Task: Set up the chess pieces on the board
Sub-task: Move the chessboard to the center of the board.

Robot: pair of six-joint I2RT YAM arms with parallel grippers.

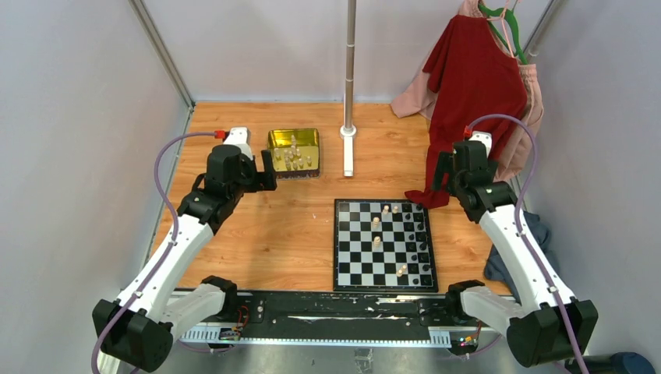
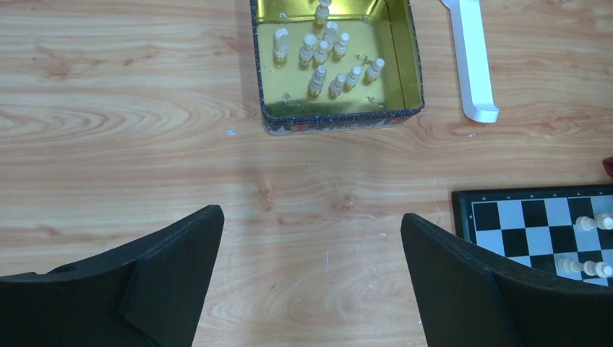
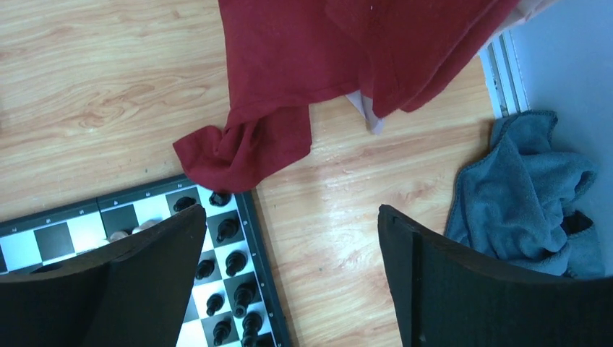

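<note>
Board (image 1: 366, 261): flat on the table (image 1: 288, 234), centre-right. Chess pieces (image 1: 422, 246): black ones along its right edge, few pale ones on squares, others in gold tin (image 2: 340, 116). Left gripper (image 2: 307, 238): jaws wide, empty, near tin. Right gripper (image 3: 289, 224): jaws wide, empty, over board corner.

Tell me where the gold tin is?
In the top view the gold tin sits at the back left, beside the left claw, left of the upright pole.

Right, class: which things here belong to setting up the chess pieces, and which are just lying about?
Job: board, pale pieces in the gold tin, black pieces on the board.
Lying about: red shirt, blue towel, white pole foot.
</note>
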